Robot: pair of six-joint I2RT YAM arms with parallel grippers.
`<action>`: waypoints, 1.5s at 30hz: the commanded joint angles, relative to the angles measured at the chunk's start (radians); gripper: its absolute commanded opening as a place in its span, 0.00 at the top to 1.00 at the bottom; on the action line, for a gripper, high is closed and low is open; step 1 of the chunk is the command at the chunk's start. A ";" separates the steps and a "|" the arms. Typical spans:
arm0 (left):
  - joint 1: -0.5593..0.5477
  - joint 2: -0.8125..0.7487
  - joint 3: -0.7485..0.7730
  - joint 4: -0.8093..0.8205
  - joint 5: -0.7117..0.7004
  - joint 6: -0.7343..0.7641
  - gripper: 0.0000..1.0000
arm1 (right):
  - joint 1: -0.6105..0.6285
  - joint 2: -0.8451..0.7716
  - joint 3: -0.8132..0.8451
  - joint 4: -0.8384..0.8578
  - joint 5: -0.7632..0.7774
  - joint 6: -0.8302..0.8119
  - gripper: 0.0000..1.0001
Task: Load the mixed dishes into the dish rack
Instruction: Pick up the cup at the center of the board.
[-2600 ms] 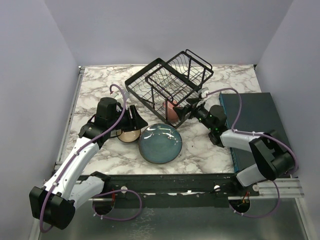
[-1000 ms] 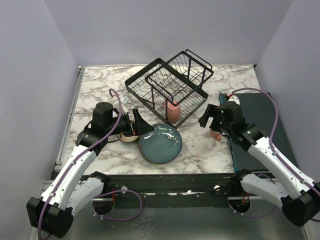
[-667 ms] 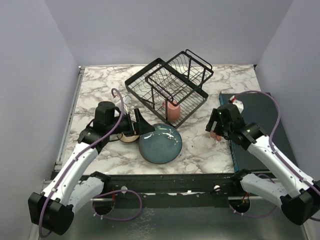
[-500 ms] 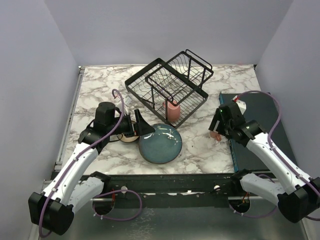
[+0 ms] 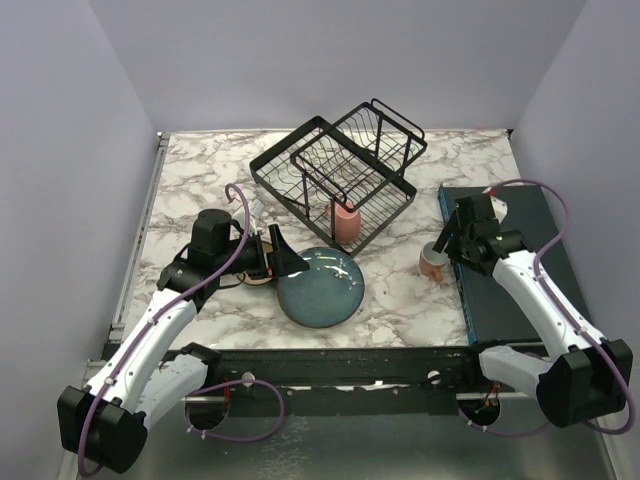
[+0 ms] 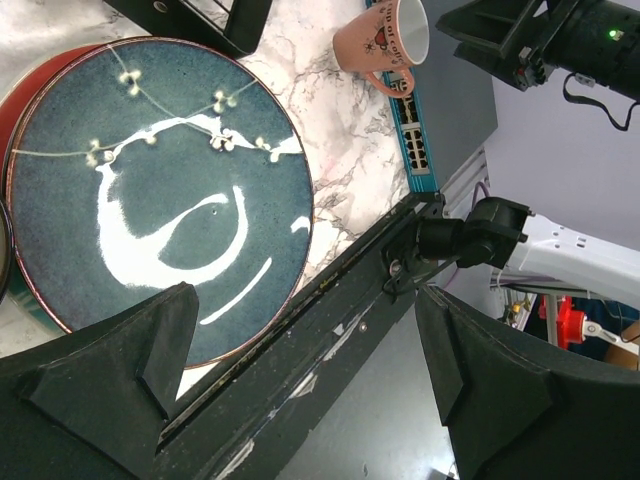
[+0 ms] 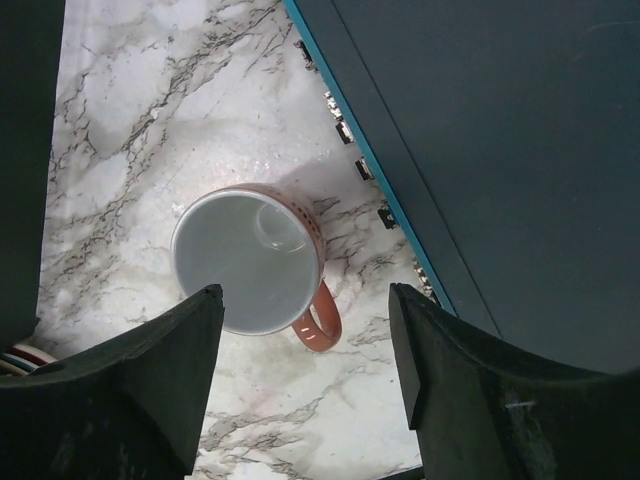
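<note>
— So, how is the right gripper (image 7: 305, 290) set?

— Spread wide, with nothing in its grasp. In its wrist view, a pink mug (image 7: 245, 262) stands upright on the marble table (image 7: 130, 130), mouth up. It shows between the two fingers (image 7: 150, 390), with its handle toward the lower right of that view. Whether a fingertip brushes the rim, I cannot tell.

— What lies beside that mug?

— The dark teal slab (image 7: 480, 150). Its light blue edge runs just beside the mug, with a strip of marble showing between them.

— And the left gripper (image 6: 300, 295)?

— Wide open too, and empty. From above it hangs over the left edge of the teal-blue plate (image 6: 155, 190). That plate has a white swirl of glare and lies flat on a red plate (image 6: 22, 100), of which only a sliver shows at the rim.

— Anything else near the plates?

— A dark bowl with a tan inside (image 5: 258, 278), just left of the teal-blue plate. In the overhead view it is mostly hidden under the left wrist.

— Where is the dish rack (image 5: 340, 170)?

— At the back middle of the table, turned at an angle. A second pink mug (image 5: 345, 222) stands upside down in the near corner of its lower tray. The plates lie in front of the rack. The loose mug stands to the right of the plates, between them and the slab.
</note>
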 commanded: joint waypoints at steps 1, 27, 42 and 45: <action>-0.005 -0.010 -0.012 0.016 0.028 0.018 0.02 | -0.009 0.034 -0.024 0.047 -0.049 -0.009 0.30; -0.006 -0.021 -0.014 0.016 0.017 0.024 0.02 | -0.015 0.080 -0.078 0.127 -0.122 0.004 1.00; -0.023 -0.014 -0.012 0.017 0.003 0.023 0.02 | -0.013 -0.071 -0.052 0.102 -0.252 -0.054 0.99; -0.070 -0.003 -0.003 0.004 -0.037 0.021 0.03 | -0.012 -0.099 -0.046 0.105 -0.297 -0.065 0.99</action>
